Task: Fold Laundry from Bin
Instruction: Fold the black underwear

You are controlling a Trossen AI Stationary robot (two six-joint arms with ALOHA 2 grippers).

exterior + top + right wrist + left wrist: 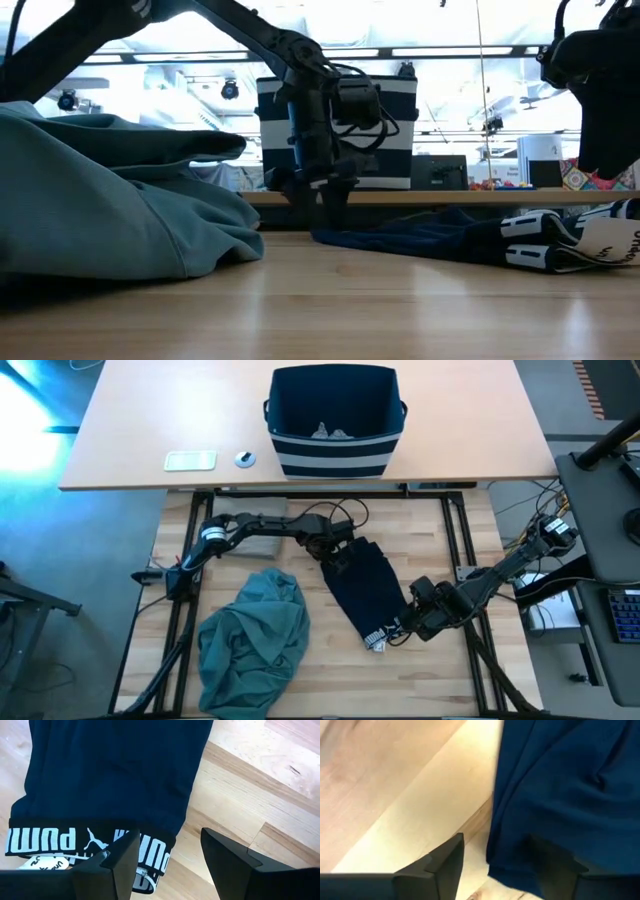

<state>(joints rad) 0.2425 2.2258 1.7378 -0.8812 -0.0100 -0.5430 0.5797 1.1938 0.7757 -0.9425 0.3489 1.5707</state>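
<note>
A crumpled teal-green garment (254,643) lies by the counter's (330,660) near left edge. Beside it a navy garment (362,588) lies flat mid-counter — the right hand (403,628) hovers released beside its white-lettered waistband (75,840), the left hand (336,553) spread open at its far end. Beyond, the striped bin (335,420) holds small grey pieces (330,431).

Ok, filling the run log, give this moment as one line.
left gripper: open, at far end of flat navy cloth garment | right gripper: open, at its white-lettered waistband | teal-green garment: heaped aside
</note>
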